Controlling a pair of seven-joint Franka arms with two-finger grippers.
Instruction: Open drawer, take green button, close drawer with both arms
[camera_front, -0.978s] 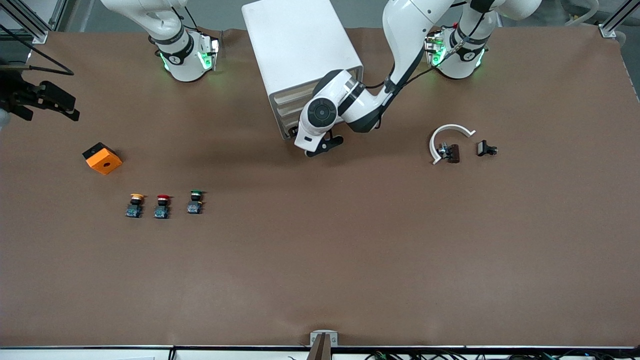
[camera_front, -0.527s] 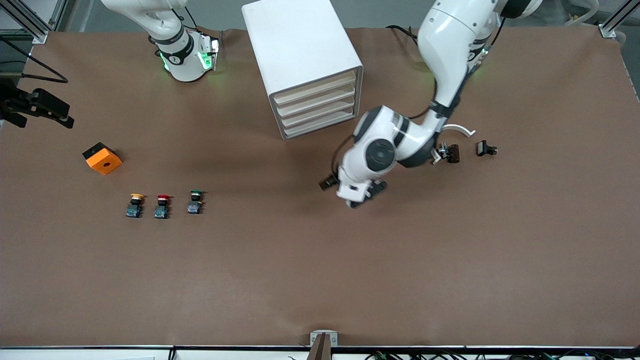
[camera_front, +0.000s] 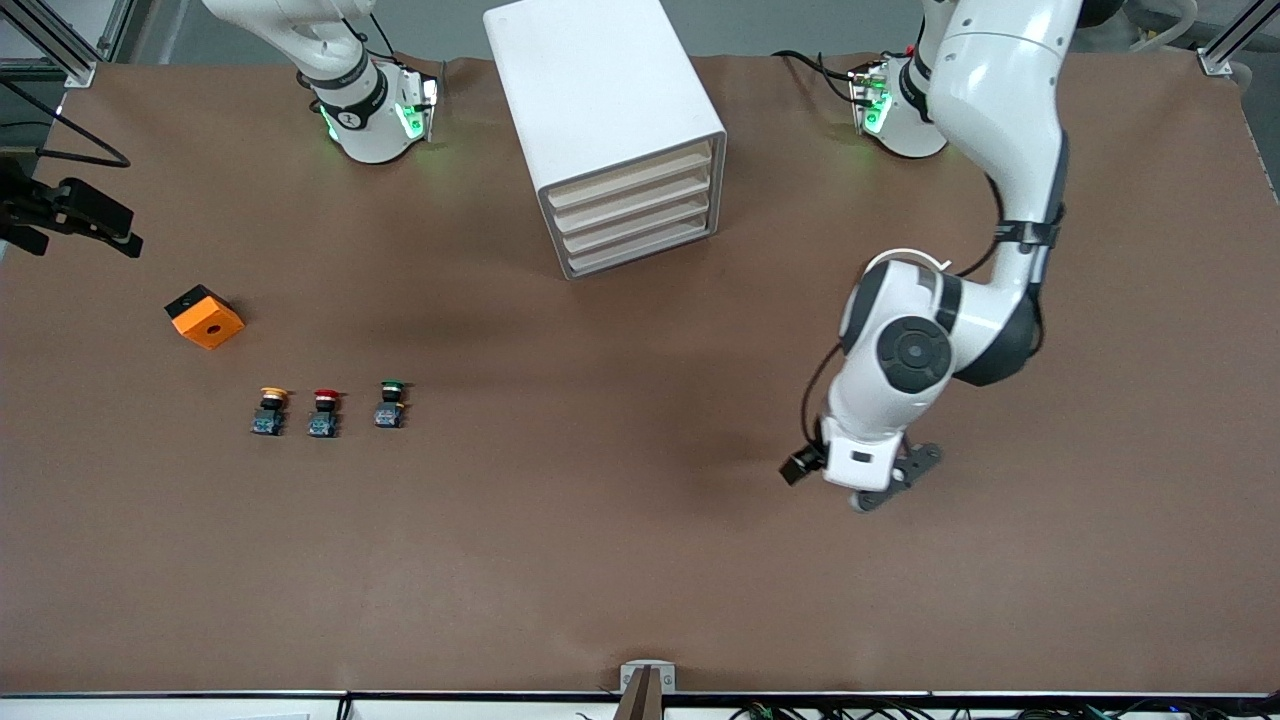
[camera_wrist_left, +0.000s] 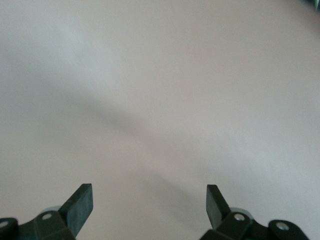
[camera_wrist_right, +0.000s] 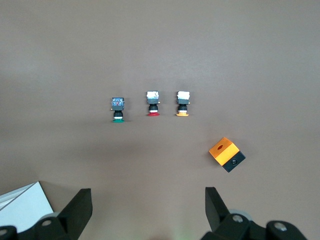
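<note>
Cabinet (camera_front: 607, 130) drawers (camera_front: 640, 225) all seen shut. Green button (camera_front: 390, 404) sits on table (camera_front: 600, 520), beside red button (camera_front: 324, 413) and yellow button (camera_front: 269, 411), toward right arm's end. Left gripper (camera_wrist_left: 149, 207) held spread and empty over bare table. Right gripper (camera_wrist_right: 148, 209) parked high at the table's edge, spread, empty.

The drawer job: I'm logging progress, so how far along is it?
All four drawers of the cabinet sit flush. The green button lies out on the table, untouched. The left pincer hangs open and empty over bare table; the right pincer, also open and empty, waits at its table end. Nothing is in hand.
</note>
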